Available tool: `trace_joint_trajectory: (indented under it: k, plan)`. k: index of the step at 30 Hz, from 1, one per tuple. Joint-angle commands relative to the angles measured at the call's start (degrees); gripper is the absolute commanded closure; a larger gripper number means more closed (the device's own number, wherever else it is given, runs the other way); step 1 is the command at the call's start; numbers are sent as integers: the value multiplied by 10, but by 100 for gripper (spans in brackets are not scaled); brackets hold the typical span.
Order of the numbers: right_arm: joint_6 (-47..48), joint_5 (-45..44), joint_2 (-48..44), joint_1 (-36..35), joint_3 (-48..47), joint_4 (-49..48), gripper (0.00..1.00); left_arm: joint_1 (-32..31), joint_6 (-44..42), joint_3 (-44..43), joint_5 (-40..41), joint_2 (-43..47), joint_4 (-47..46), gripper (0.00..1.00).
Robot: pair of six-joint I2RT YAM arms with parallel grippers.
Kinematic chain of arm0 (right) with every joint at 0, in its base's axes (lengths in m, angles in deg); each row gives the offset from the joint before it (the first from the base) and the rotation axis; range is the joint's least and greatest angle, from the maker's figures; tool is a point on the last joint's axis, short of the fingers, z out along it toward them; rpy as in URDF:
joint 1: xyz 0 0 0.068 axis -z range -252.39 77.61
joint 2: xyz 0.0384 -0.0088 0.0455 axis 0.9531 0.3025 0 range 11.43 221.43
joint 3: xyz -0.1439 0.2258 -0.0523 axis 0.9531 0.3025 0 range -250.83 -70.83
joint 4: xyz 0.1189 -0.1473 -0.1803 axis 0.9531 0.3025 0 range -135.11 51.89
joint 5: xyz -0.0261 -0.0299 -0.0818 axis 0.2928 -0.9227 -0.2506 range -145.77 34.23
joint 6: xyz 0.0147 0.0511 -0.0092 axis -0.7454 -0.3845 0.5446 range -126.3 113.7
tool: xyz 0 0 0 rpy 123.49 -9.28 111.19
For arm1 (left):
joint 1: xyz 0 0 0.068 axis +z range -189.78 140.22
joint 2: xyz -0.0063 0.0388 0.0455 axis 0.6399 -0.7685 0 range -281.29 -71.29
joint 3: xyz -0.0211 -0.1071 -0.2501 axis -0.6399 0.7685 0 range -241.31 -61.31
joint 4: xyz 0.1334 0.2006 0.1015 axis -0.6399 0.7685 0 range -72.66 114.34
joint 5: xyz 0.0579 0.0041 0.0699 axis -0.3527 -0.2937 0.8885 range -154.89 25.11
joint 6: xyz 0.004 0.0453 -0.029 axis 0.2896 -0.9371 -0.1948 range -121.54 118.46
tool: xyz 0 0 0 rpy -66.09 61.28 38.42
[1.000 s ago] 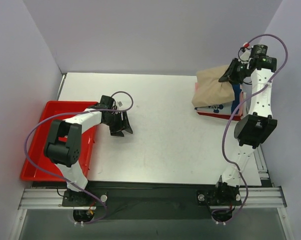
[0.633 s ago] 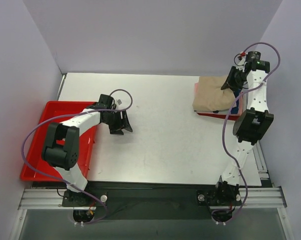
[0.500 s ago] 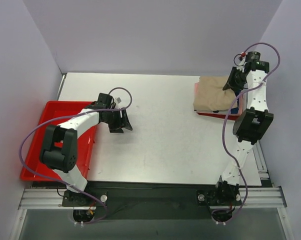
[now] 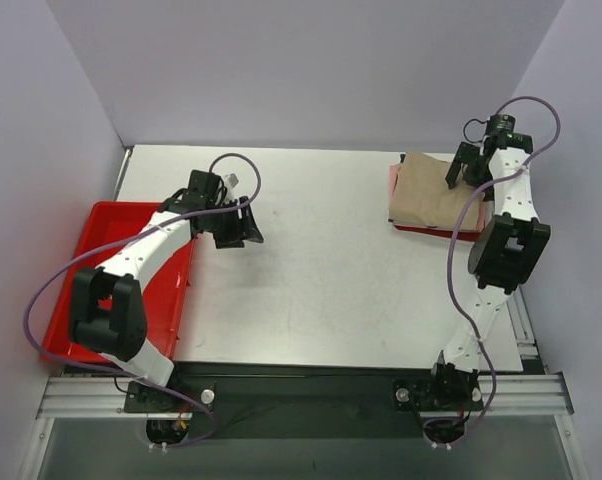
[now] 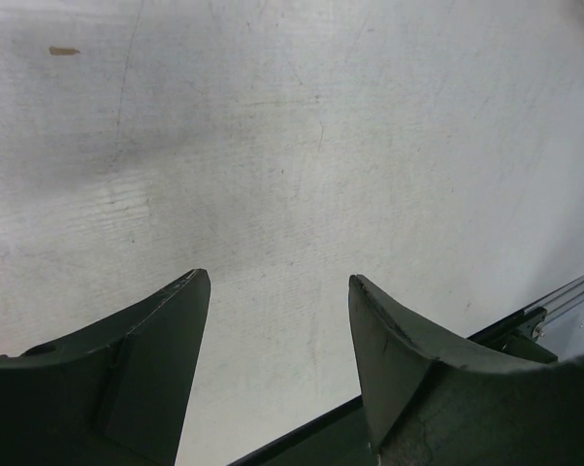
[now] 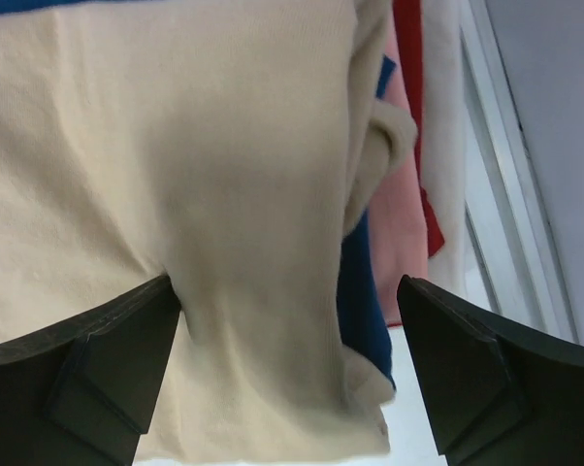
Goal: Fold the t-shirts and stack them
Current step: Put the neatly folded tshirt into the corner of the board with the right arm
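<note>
Two things from the desk: how is the left gripper (image 4: pixel 243 228) set, and what has it got?

Me: On my overhead feed it hangs over the counter (image 4: pixel 331 290), just right of the red tray (image 4: pixel 51 345). Its wrist camera shows me the fingers parted by a moderate gap. There is only bare counter between and beyond them, so it has hold of nothing. I cannot tell how high it sits above the surface.

Desk: And the right side?

Me: The right gripper (image 4: pixel 459 165) is at the far right corner of the counter, over the pile of shirts. Its fingers are spread wide and grip nothing. The tan t-shirt (image 6: pixel 176 146) lies underneath and fills most of the gap between them. I cannot tell whether the tips brush the cloth.

Desk: How do the shirts lie?

Me: The tan t-shirt is folded on top and covers most of the pile. In the wrist view, four edges peek out along one side of it: the navy t-shirt (image 6: pixel 360 291), the pink t-shirt (image 6: pixel 399 223), a strip of the red t-shirt (image 6: pixel 410 97) and an off-white one. The pile is well apart from the left gripper.
</note>
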Motion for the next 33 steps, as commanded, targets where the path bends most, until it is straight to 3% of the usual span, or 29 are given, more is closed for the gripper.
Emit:
trace_joint_trajectory:
  k: [1,7,13,16,24,29,33]
  plan:
    - [-24,-56,-134,3,56,-48,0,-1,5,-45,24,40,15,30]
    - [-67,-65,-285,4,243,-138,0,-4,9,-49,78,82,3,30]
    - [-75,37,-420,-24,357,-156,0,-5,19,-41,100,108,-15,30]
    - [-102,69,-481,-80,448,-165,0,-9,25,-26,131,127,-22,31]
    - [-191,36,-641,-264,714,-239,0,-19,46,42,171,193,-72,33]
    - [-220,-11,-704,-348,790,-272,0,-21,49,63,188,214,-86,34]
    - [-214,-46,-718,-371,812,-275,0,-22,63,84,195,235,-99,34]
